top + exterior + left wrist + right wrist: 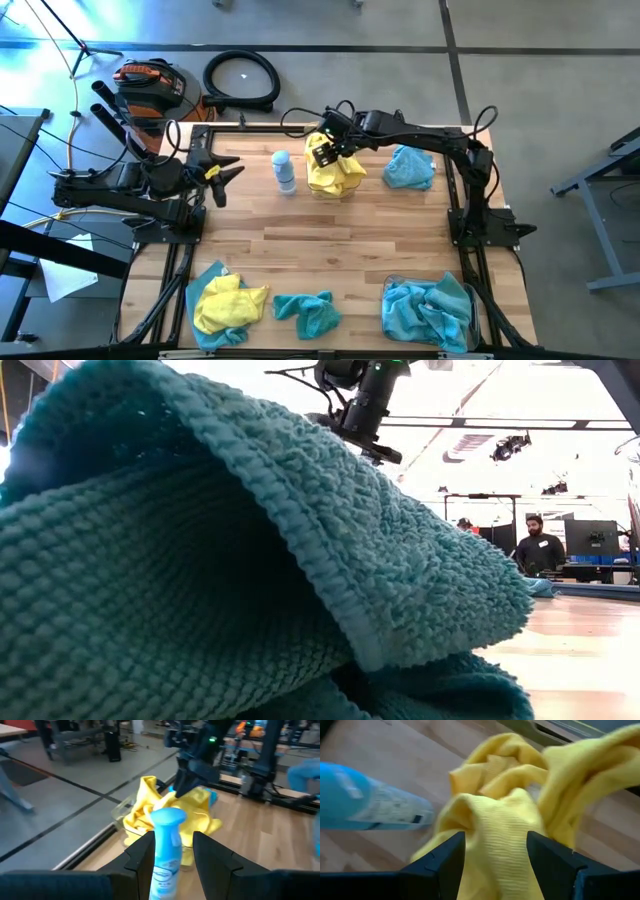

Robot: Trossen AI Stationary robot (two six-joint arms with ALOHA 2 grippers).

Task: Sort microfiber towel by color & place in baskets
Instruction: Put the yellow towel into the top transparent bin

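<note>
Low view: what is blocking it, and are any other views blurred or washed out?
Low view: a teal towel lying right at the lens fills most of the frame, and the room behind is washed out. Right wrist view: the yellow towel and spray bottle look soft. High view: glare on the floor at upper left.

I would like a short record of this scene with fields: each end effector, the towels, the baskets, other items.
right end effector: open, just above the yellow towels in the far basket
left end effector: open, waiting at the table's left, facing the spray bottle
near basket: teal towels
loose towels: teal; teal; yellow on teal
</note>
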